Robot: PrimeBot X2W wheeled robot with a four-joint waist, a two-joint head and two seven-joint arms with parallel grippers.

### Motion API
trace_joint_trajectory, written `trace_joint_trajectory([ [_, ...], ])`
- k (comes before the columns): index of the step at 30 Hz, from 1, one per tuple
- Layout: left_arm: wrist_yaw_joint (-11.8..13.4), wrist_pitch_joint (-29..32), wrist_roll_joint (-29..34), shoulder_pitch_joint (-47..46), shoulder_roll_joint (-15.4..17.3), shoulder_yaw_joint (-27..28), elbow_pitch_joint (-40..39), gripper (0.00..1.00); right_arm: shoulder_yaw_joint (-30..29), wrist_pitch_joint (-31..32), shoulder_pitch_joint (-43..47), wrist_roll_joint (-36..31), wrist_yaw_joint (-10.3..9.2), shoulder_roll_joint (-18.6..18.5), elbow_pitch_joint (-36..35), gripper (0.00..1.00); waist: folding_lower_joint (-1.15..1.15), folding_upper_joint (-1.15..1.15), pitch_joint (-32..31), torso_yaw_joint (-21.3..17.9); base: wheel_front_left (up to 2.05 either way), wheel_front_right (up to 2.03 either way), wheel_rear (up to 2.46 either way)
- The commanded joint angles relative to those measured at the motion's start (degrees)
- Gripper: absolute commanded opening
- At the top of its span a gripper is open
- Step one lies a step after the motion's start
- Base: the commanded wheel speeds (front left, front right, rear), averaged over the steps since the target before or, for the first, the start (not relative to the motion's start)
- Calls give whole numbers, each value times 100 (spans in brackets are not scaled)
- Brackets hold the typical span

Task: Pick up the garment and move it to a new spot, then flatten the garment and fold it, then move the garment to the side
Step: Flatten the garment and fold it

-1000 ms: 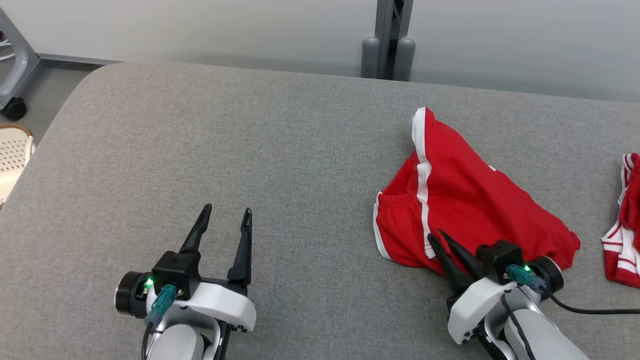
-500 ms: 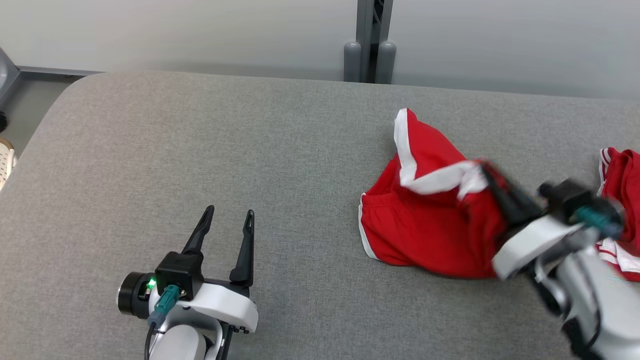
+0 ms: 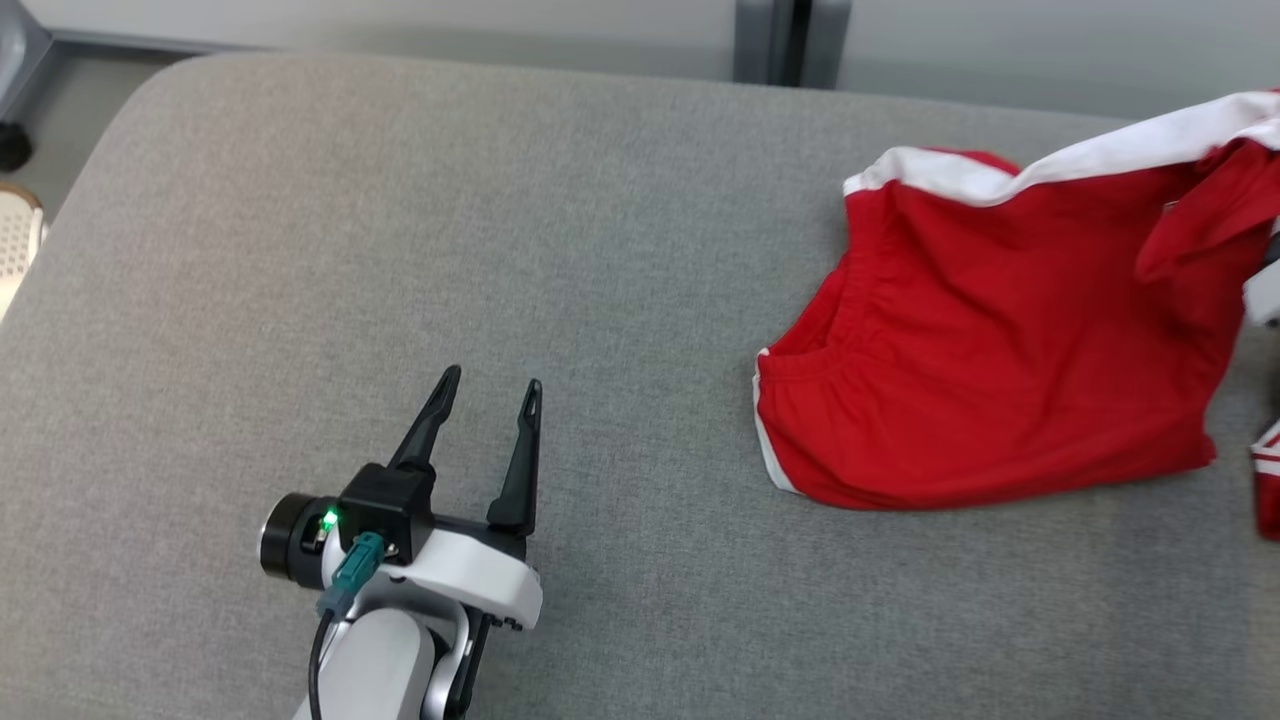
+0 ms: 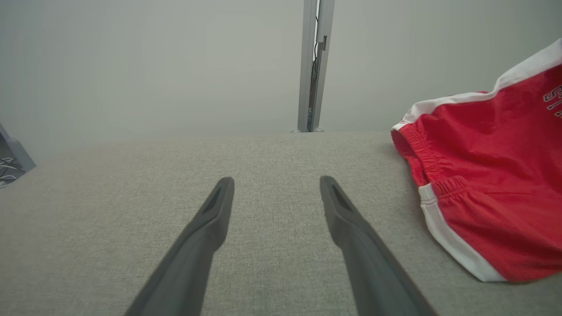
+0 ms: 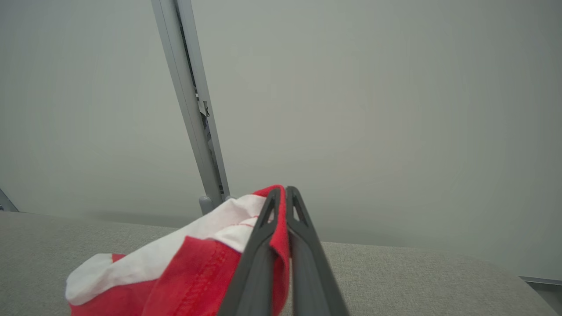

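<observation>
On the grey cloth-covered counter (image 3: 400,220), toward its right side, the red garment (image 3: 1000,380) with white trim is partly raised. Its lower part lies on the surface with the elastic waistband facing left, while its upper right corner is drawn up toward the right edge of the head view. The right pincer (image 5: 284,195) is clamped on that corner: in its wrist view the two dark fingers press together with a fold of red fabric pinched between them, and the white band hangs just to their left. The left pincer (image 3: 490,380) sits at the counter's near left, well apart from the garment, its fingers spread wide with nothing between them, pointing toward the far edge. A second piece of red-and-white cloth (image 3: 1268,480) shows at the right edge of the head view, near the garment's lower right corner. Behind the counter a grey post (image 3: 790,40) stands against a pale wall.
</observation>
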Motion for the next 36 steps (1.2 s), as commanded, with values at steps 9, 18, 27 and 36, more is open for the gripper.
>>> trace_joint_trajectory([
  [9, 72, -21, -79, -307, 15, -114, -33, 100, -594, 0, -497, -179, 1, 320, 1118, 100, 0, 0, 379, 104, 0, 0, 0],
  [18, 24, -21, 6, -179, 18, 0, 36, 100, -409, 0, -12, -409, 1, 709, 519, 100, 0, 0, -78, -360, 0, 0, 0],
  [27, -48, -21, -78, 10, 16, 164, -6, 100, -491, -1, 1178, -643, 1, 880, -1279, 100, 0, 0, -629, -901, 0, 0, 0],
  [36, -18, -21, -219, 217, 19, 205, -48, 100, -1037, -1, 3113, -1158, 2, 1409, -3050, 100, 0, 0, -991, -1275, 0, 0, 0],
])
